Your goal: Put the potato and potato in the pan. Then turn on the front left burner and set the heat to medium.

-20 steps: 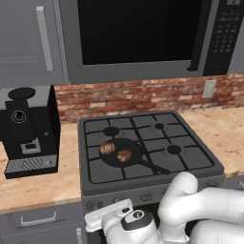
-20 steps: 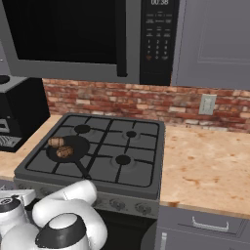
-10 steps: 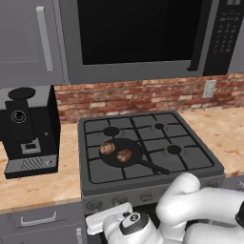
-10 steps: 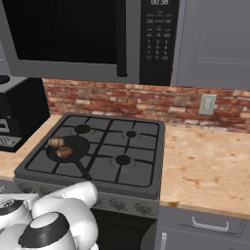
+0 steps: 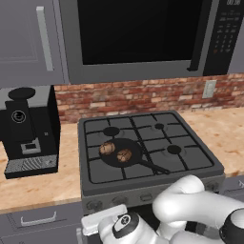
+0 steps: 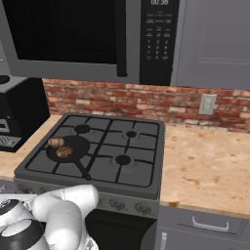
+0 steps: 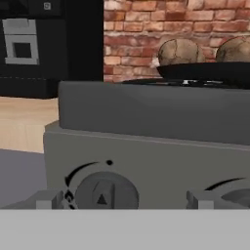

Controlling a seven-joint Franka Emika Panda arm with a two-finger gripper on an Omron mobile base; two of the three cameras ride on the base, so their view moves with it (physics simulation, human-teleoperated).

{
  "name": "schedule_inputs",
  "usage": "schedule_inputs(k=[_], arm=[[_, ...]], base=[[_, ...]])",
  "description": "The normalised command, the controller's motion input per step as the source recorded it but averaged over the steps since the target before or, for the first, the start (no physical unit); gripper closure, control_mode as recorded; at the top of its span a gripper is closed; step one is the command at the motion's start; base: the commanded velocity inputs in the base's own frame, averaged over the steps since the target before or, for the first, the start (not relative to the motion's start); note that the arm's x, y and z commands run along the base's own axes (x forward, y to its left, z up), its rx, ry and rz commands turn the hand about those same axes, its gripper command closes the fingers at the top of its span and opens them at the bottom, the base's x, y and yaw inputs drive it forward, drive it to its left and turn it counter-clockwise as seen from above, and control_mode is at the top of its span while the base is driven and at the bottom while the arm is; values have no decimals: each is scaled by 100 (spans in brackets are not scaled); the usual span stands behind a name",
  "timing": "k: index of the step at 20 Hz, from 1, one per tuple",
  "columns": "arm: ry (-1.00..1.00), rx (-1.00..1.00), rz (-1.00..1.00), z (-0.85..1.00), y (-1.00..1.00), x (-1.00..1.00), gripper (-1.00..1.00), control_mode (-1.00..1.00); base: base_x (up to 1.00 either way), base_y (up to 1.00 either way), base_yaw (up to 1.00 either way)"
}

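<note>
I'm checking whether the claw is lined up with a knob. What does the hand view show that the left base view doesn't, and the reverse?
Hand view: a close look at the stove's front panel, with a round knob straight ahead between the open claw's fingertips, and part of a second knob to its right.

Left base view: the whole stovetop from above, the pan's handle, the microwave and a wall outlet.

Both: the two potatoes in the pan, the coffee machine and the brick wall.
</note>
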Motion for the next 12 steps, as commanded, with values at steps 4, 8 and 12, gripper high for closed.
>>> schedule_inputs(k=[4, 8, 12], arm=[[-4, 0, 0, -22, 23, 2, -100, -100], [-6, 0, -4, -21, 2, 14, -100, -100], [-6, 1, -5, -19, 0, 12, -100, -100]], base=[[0, 0, 0], [0, 0, 0], [0, 0, 0]])
